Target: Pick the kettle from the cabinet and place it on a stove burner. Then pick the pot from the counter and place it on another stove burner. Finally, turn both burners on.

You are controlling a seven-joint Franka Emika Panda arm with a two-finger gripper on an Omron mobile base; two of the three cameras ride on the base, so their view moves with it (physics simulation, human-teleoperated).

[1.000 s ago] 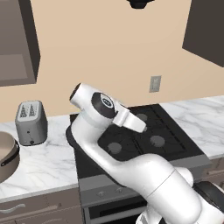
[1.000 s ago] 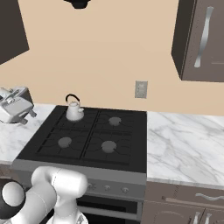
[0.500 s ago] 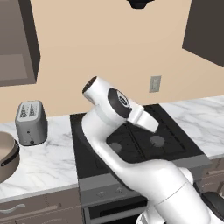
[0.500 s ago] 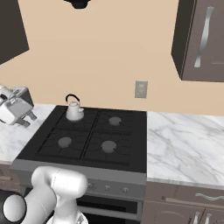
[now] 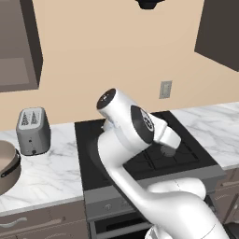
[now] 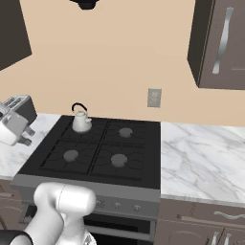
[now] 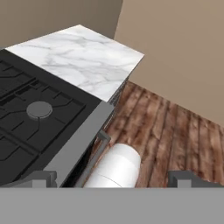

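White kettle (image 6: 81, 120) sits on a back burner (image 6: 82, 128); the arm has swung away, tool (image 7: 113, 177) spread empty, pot (image 5: 8, 165) next.

The arm (image 5: 140, 154) stands in front of the cooktop (image 5: 88, 144) in the left base view and hides its middle and the back burners, so the kettle (image 6: 81, 119) behind it cannot be checked from that side. The pot (image 5: 7, 165), left of the cooktop, is cut by the picture's left edge; one part of its rim shows. In the right base view the toaster (image 6: 19, 109), left of the cooktop, is partly covered by a white piece of the robot, and the cabinet (image 6: 220, 43), above and right of the cooktop, is cut by the top and right edges. The knobs on the cooktop's front are too small to read.
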